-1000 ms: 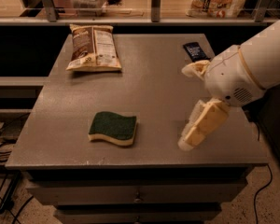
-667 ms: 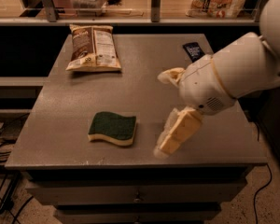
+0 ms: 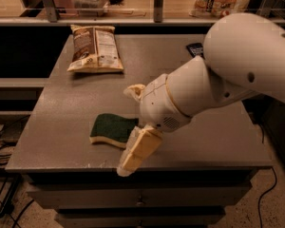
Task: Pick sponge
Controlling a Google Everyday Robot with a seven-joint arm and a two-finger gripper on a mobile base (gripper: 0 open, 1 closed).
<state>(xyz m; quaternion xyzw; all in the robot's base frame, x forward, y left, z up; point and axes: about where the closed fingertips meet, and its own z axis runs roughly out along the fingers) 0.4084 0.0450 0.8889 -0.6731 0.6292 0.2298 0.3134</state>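
The sponge (image 3: pixel 110 128), dark green on top over pale yellow foam, lies flat on the grey table (image 3: pixel 61 122) near its front edge. My gripper (image 3: pixel 128 130) is at the sponge's right end, on the end of the big white arm (image 3: pixel 218 80). It is open, with its jaws wide apart. One cream finger (image 3: pixel 137 150) reaches down in front of the sponge's right end and covers that corner. The other fingertip (image 3: pixel 132 91) shows behind the sponge. I cannot tell whether either finger touches the sponge.
A brown chip bag (image 3: pixel 96 49) lies at the table's far left. A small black flat packet (image 3: pixel 194 48) lies at the far right, partly hidden by the arm. A shelf with a rail and more packages runs behind the table. Drawers sit below the front edge.
The arm has swung left across the table from the right side. The open gripper has moved from well right of the sponge to its right end. The sponge has not moved.
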